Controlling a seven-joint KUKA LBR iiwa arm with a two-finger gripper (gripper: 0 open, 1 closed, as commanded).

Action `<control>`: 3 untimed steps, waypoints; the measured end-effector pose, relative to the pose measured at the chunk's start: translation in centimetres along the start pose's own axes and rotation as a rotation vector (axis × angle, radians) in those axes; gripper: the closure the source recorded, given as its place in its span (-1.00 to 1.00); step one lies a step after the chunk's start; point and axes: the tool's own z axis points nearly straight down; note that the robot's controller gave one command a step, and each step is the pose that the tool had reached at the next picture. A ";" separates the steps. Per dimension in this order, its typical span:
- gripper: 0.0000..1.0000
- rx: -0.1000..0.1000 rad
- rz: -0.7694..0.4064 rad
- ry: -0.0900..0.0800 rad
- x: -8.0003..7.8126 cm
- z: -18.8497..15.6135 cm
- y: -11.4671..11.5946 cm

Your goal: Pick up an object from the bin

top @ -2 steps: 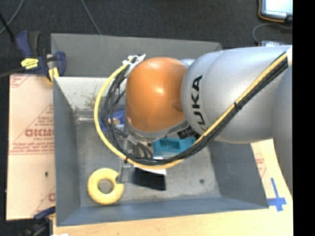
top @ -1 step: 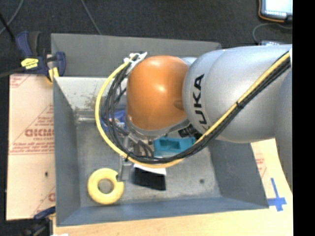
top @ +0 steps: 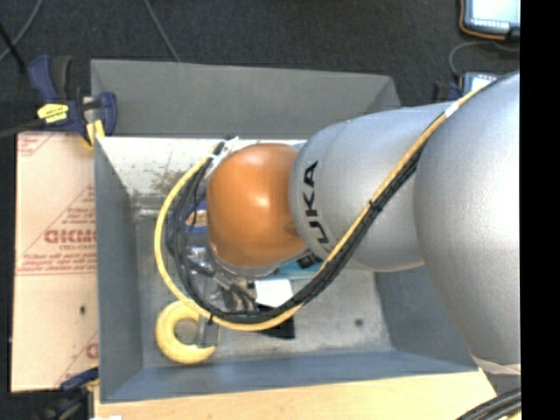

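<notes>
At the near left corner of the scuffed grey bin point(top: 118, 261), a yellow ring point(top: 179, 335) lies flat. The gripper point(top: 212, 318) is right beside its rim, open or closed impossible to tell. Behind, a white-and-blue item point(top: 273, 292) lies under the orange-capped arm point(top: 254, 204) — beyond the bin, dark floor point(top: 280, 24).

I see a plain grey metal bin point(top: 122, 261), its floor flecked with dark specks near the back. My arm point(top: 420, 199) is silver-grey with black lettering. Its wrist cover point(top: 249, 204) is glossy orange, and the cable point(top: 385, 191) along it is yellow. In the bin are a pale yellow ring point(top: 171, 339), a flat black piece point(top: 280, 328) and a white card point(top: 273, 293).
</notes>
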 end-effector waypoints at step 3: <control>-1.00 -0.001 -0.301 0.004 -1.4 7.7 0.5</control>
